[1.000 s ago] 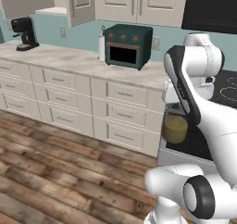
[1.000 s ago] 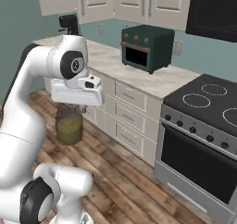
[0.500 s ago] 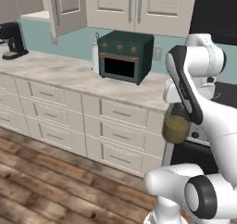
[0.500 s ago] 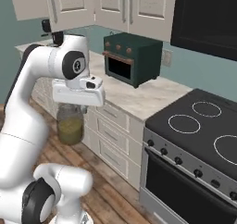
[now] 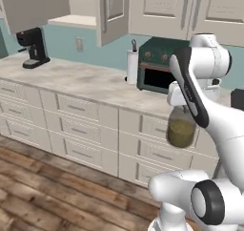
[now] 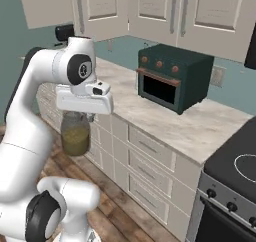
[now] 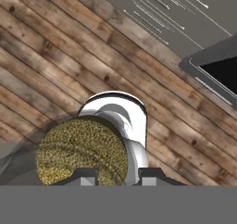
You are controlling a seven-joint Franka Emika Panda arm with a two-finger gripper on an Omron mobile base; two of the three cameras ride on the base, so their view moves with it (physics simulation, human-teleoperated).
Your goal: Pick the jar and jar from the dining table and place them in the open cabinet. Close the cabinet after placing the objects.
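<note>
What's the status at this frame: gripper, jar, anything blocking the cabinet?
Gripper shut on the olive-green jar, carried clear above the floor. Open cabinet ahead, upper left, door swung out. Counter lies between; nothing visible on the cream shelf edge.

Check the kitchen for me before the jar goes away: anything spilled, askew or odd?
Nothing stands out. The jar hangs upright in the shut gripper, contents inside. The wall cabinet stands open, as it should; toaster oven and coffee machine sit squarely.

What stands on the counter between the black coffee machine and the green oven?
In the left base view, a white paper towel roll stands beside the green oven; toward the coffee machine the counter is bare.
</note>
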